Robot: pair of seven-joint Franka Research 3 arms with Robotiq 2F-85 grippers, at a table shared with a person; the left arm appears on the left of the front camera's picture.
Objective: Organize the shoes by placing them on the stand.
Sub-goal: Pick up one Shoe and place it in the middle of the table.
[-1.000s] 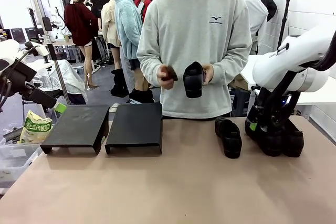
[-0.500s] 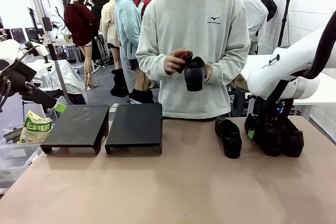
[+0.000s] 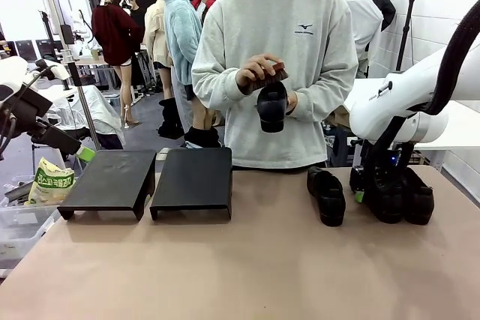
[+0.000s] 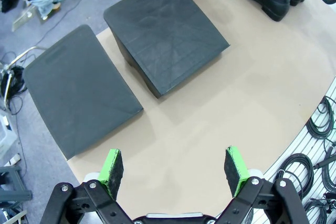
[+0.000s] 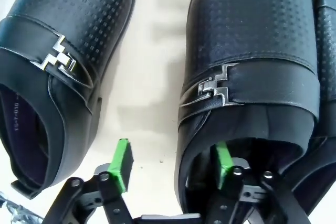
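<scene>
Shoes on surface: left shoe (image 3: pixel 328 195) stands alone on the right part; middle shoe (image 3: pixel 384 198) and outer shoe (image 3: pixel 420 198) sit close together just beyond it.
Fourth shoe (image 3: pixel 271 106): off the surface, held at chest height in one hand (image 3: pixel 291 101) of the person; the other hand (image 3: pixel 256 73) holds a brown item against it.
Right gripper (image 5: pixel 172 161): down at the middle shoe, fingers parted, one inside its opening, one outside its side wall and apart from it.
Left gripper (image 4: pixel 174 163): fingers released, wide apart, above the surface (image 4: pixel 210 108).
Stands: left stand (image 3: pixel 112 177) and right stand (image 3: pixel 193 177), black, side by side on the surface's left part.
</scene>
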